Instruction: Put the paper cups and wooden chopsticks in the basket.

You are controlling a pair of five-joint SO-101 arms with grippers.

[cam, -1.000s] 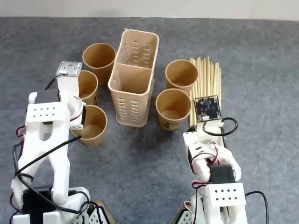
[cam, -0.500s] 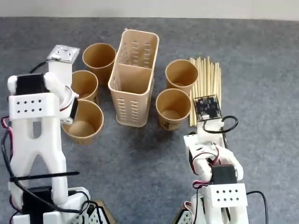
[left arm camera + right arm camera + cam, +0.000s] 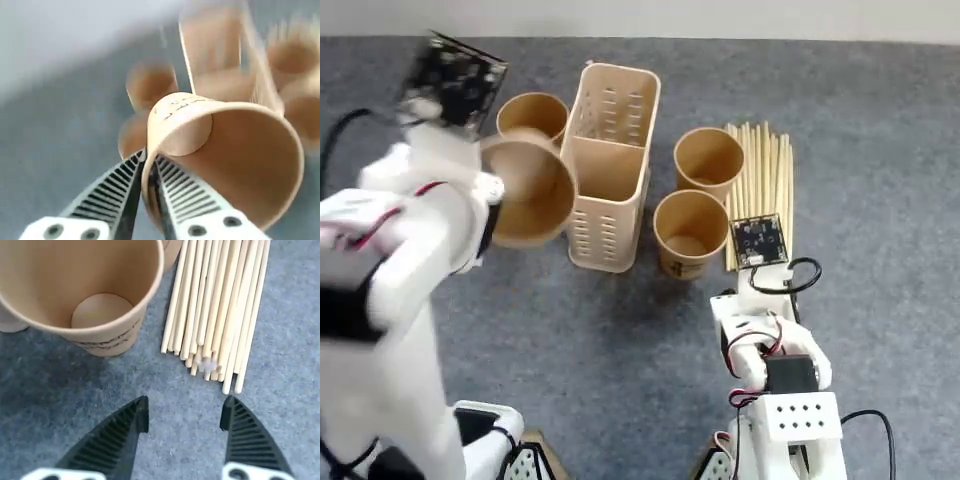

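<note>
My left gripper point(image 3: 488, 192) is raised above the table's left side, shut on the rim of a brown paper cup point(image 3: 527, 190) that tilts toward the tan slotted basket point(image 3: 605, 225). The left wrist view has the fingers point(image 3: 117, 187) pinching the cup point(image 3: 235, 165) wall, with the basket point(image 3: 210, 30) blurred beyond. Another cup point(image 3: 533, 113) stands left of the basket, and two cups point(image 3: 708, 157) point(image 3: 690, 233) stand right of it. A bundle of wooden chopsticks point(image 3: 766, 170) lies at the far right. My right gripper point(image 3: 185, 415) is open, low over the carpet, just short of a cup point(image 3: 45, 285) and the chopsticks point(image 3: 220, 315).
Grey carpet point(image 3: 620, 340) covers the table, with bare room in front of the basket and at the far right. Two more cups point(image 3: 150, 82) point(image 3: 131, 142) stand beyond the held one in the left wrist view.
My left arm has lifted a cup off the carpet at the front left and swung it up and toward the basket, tilting it. The right arm has barely moved.
</note>
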